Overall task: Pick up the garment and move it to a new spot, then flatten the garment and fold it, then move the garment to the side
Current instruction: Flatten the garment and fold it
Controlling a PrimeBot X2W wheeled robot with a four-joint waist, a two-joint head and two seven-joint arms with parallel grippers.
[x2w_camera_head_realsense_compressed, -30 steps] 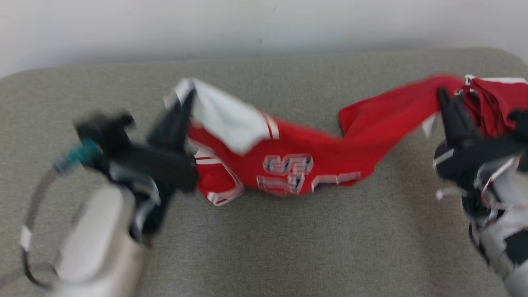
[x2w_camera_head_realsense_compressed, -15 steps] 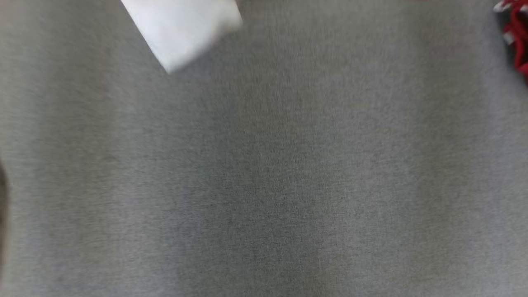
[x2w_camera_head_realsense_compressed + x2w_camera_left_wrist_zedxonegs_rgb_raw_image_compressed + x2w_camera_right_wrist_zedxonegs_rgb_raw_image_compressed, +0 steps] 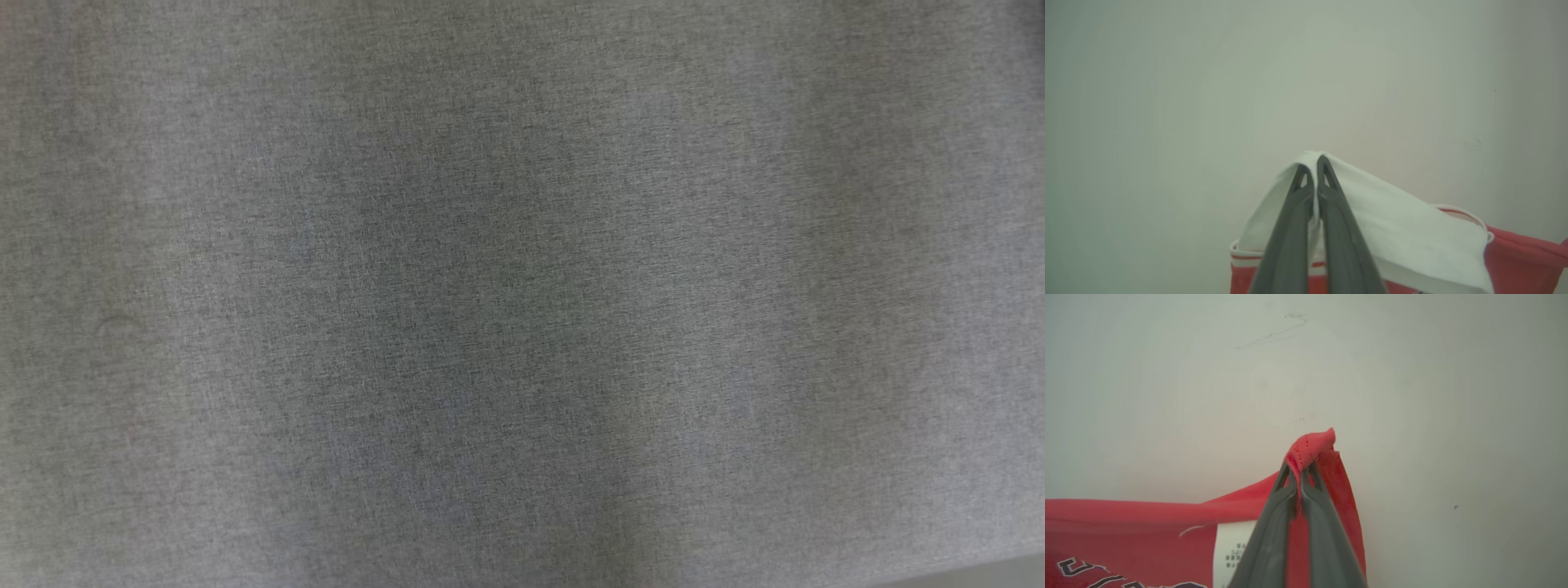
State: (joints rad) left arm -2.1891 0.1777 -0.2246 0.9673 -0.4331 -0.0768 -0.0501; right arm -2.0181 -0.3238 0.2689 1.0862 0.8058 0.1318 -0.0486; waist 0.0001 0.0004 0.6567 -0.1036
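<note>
The garment [image 3: 1412, 241] is a red jersey with a white sleeve and white trim. In the left wrist view my left gripper [image 3: 1312, 165] is shut on a fold of the white sleeve, held up in front of a pale wall. In the right wrist view my right gripper [image 3: 1298, 467] is shut on a bunched red edge of the garment [image 3: 1147, 526], which hangs to the left below it with a white care label [image 3: 1235, 553] and grey lettering showing.
The head view looks close down on the grey fabric surface [image 3: 522, 294]. A pale wall [image 3: 1412, 396] with faint scuff marks stands behind both grippers.
The head camera has tipped down: the stretched jersey and both grippers have left its picture, and the last scraps of white and red at the top edge are gone.
</note>
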